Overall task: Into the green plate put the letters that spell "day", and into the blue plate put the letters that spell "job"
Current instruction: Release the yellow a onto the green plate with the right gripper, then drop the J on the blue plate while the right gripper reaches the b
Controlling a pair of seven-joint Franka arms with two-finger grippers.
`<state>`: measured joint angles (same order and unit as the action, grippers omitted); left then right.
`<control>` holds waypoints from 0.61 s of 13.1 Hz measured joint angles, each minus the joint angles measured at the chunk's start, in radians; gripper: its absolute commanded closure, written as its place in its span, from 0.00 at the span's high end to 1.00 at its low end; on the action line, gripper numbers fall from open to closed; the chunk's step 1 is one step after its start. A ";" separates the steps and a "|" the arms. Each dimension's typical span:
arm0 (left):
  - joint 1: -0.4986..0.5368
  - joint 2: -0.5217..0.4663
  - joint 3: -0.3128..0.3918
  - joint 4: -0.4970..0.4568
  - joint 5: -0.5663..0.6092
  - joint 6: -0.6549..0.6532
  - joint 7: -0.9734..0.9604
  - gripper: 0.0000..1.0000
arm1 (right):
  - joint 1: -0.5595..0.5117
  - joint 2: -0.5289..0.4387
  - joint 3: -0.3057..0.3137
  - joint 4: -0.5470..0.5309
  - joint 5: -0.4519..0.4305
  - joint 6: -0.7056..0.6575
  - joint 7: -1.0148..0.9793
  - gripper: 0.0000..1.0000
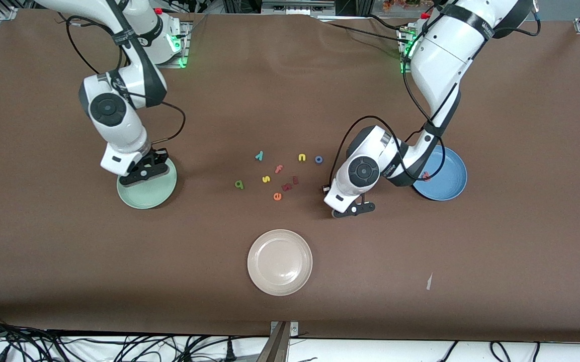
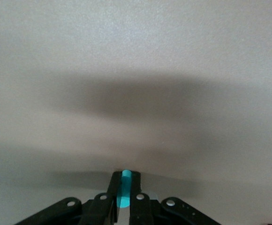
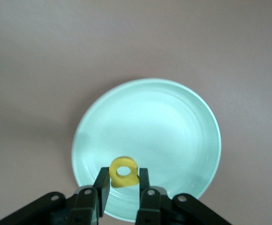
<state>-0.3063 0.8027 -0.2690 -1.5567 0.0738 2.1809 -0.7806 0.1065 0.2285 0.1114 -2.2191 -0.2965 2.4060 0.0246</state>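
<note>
Your right gripper, clamped on the yellow "d", hangs directly over the green plate; your left gripper pinches the teal "j" at the table.

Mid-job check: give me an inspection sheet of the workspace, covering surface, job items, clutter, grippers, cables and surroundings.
Surface: brown table, a small pale scrap near the front edge.
Job things: green plate; blue plate with a pink letter in it; teal "y", green "a" and blue "o" loose mid-table.
Clutter: cream plate; spare letters mid-table.
Grippers: right gripper over the green plate, shut on the yellow "d"; left gripper low at the table beside the blue plate, shut on a teal letter.
Cables: bundles along the front edge.
Surroundings: metal frame parts and arm mounts at the back edge, a metal stand at the front edge.
</note>
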 measured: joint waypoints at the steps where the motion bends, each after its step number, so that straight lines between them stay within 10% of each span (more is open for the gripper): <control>1: 0.003 -0.005 0.001 0.005 0.001 -0.037 0.008 0.00 | -0.004 0.001 0.000 -0.012 0.016 0.000 0.000 0.90; 8: 0.152 -0.158 0.015 0.016 0.029 -0.373 0.311 0.00 | 0.019 0.032 0.052 0.055 0.220 0.013 0.016 0.91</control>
<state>-0.1547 0.6445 -0.2537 -1.5408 0.1030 1.8076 -0.4697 0.1254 0.2610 0.1634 -2.1641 -0.0765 2.4188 0.0403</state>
